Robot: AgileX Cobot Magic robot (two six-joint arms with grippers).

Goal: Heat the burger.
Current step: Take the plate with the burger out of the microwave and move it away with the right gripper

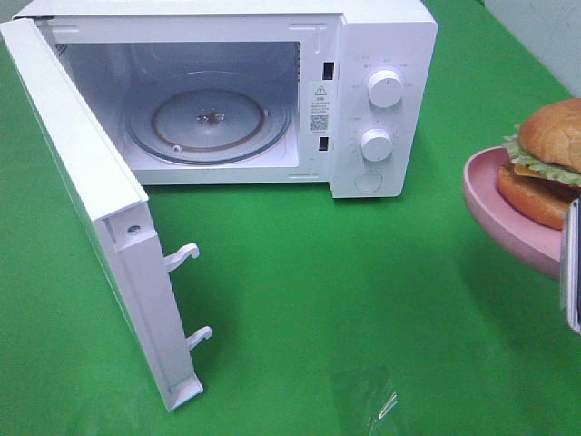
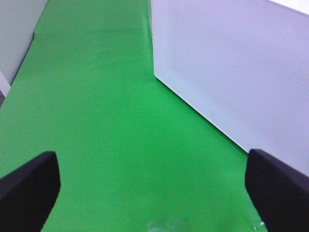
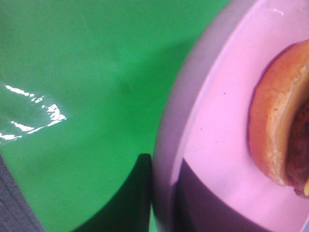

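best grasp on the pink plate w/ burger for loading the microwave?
Pinch the pink plate by its raised rim on the side away from the microwave, as the right claw appears to do now. The burger fills the middle, so only the rim is free, and the far edge leads into the open cavity.

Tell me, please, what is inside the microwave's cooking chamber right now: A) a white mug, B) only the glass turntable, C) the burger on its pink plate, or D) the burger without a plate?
B: through the open door the microwave shows only its glass turntable, while the burger sits on the pink plate off to the right, outside it.
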